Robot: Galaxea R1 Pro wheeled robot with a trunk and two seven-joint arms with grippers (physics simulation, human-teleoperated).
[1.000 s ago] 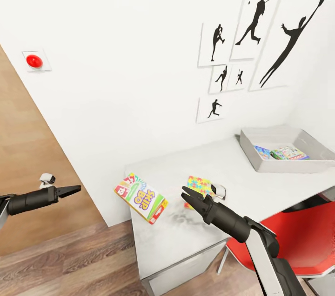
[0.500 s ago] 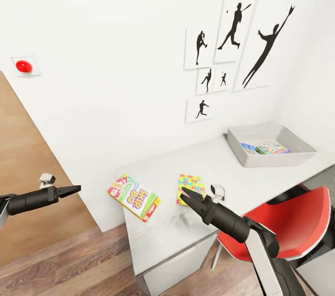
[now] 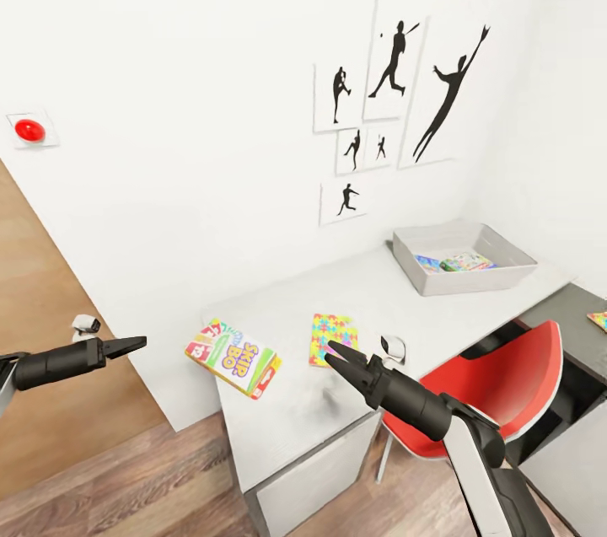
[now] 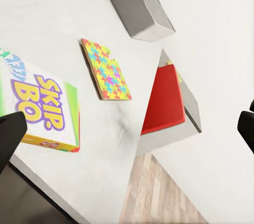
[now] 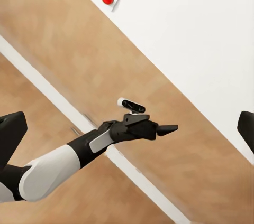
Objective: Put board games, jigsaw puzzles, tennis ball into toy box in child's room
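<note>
The right tool, its fingers spread and empty, hovered just on the robot's side of the jigsaw puzzle, nearer it than the left tool, which was pinched closed off the bench. Left of the puzzle lay the board game, overhanging the bench edge. Far beyond stood the toy box, some toys already inside.
</note>
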